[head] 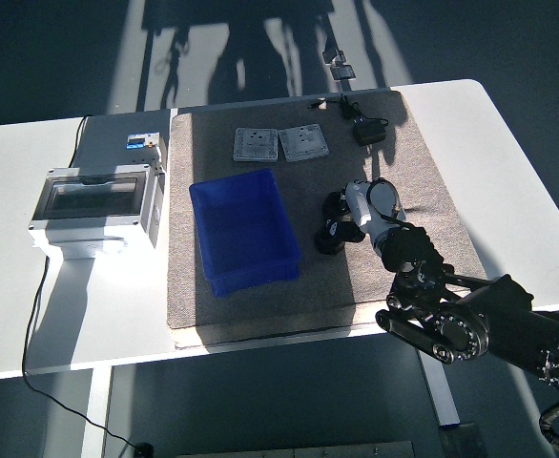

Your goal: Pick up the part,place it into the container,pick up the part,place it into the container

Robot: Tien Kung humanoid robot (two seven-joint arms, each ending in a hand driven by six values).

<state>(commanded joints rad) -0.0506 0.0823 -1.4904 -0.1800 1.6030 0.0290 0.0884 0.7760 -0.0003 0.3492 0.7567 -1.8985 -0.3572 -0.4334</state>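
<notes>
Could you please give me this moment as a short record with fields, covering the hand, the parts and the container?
working arm: right, reaching in from the lower right
right robot hand: on the black parts; grasp cannot be confirmed
left arm: not in view
container: blue bin, appears empty, left of the parts
surface: brown mat on the white table
other items: two grey plates behind the bin; grey enclosure box at left
</notes>
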